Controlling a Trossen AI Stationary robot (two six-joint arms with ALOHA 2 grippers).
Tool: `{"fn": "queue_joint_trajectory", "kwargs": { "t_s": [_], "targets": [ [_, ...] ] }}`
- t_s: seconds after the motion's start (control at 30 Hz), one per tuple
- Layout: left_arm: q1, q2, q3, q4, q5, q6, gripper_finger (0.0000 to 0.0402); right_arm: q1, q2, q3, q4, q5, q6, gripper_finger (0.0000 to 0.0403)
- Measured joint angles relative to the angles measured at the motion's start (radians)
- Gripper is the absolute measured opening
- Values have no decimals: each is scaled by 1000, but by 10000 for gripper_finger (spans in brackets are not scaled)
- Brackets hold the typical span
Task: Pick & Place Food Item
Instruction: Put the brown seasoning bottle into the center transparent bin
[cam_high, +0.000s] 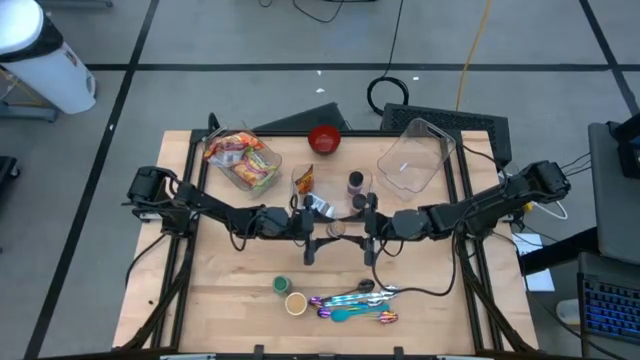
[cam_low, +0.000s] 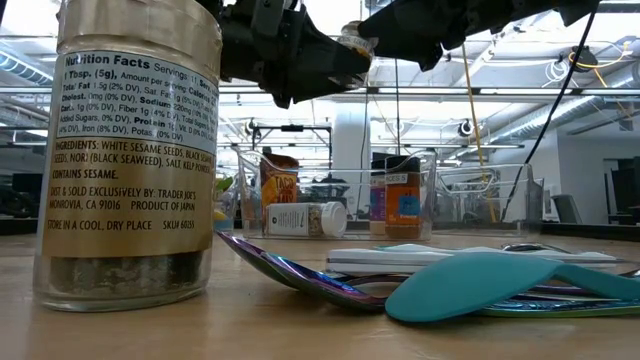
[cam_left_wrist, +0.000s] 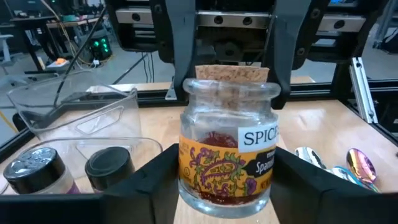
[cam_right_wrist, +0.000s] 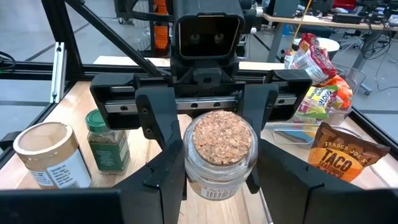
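Observation:
A small glass spice jar (cam_left_wrist: 227, 155) with a cork stopper and an orange label hangs over the middle of the table (cam_high: 336, 228), between my two grippers. My left gripper (cam_left_wrist: 227, 183) reaches in from the table's left and is shut on the jar's body. My right gripper (cam_right_wrist: 217, 180) comes from the table's right, facing the left one, and is part open around the jar higher up. In the low view both grippers and the jar (cam_low: 355, 40) show well above the tabletop. My left gripper pinches the jar's labelled glass body (cam_left_wrist: 186, 177) between its two fingers, one on each side. The fingers lie about level, coming from the table's left. The jar stands upright, clear of the table. My right gripper is part open around the jar just under the cork, at its neck and shoulder (cam_right_wrist: 194, 167), one finger on each side. The fingers come about level from the table's right. The jar stays upright, cork up.
At the near edge lie a green-lidded jar (cam_high: 282, 286), a tan-lidded jar (cam_high: 296, 302) and several shiny spoons (cam_high: 355, 303). Farther back stand a clear bin of snack packets (cam_high: 243, 160), a red bowl (cam_high: 324, 139), an empty clear bin (cam_high: 415, 155), a seasoning packet (cam_high: 303, 182) and spice bottles (cam_high: 355, 182).

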Motion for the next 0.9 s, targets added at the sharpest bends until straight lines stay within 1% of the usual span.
{"fn": "queue_joint_trajectory", "kwargs": {
  "t_s": [0.03, 0.27, 0.37, 0.47, 0.57, 0.73, 0.8, 0.9],
  "targets": [
    [0, 0, 0, -1, 1, 1, 196, 0, 0, 0, 0, 0, 2, 160],
    [0, 0, 0, 0, 0, 1, 196, 0, 0, 0, 0, 0, 2, 160],
    [0, 0, 0, 15, -2, 11, 196, 0, 0, 0, 3, 0, -2, 170],
    [1, 0, 0, 40, -5, 15, 196, 0, -15, 1, -5, 0, -15, 196],
    [3, -1, 0, 71, -11, 10, 196, 2, -47, 1, -58, 0, -29, 232],
    [3, -1, 0, 81, -11, 17, 196, 2, -143, 2, -101, -3, -44, 285],
    [3, -1, 0, 91, -11, 23, 196, -1, -172, 42, -170, -2, -60, 299],
    [8, 14, 0, 141, 5, 37, 196, -21, -187, 198, -414, -3, -47, 305]
  ]
}}
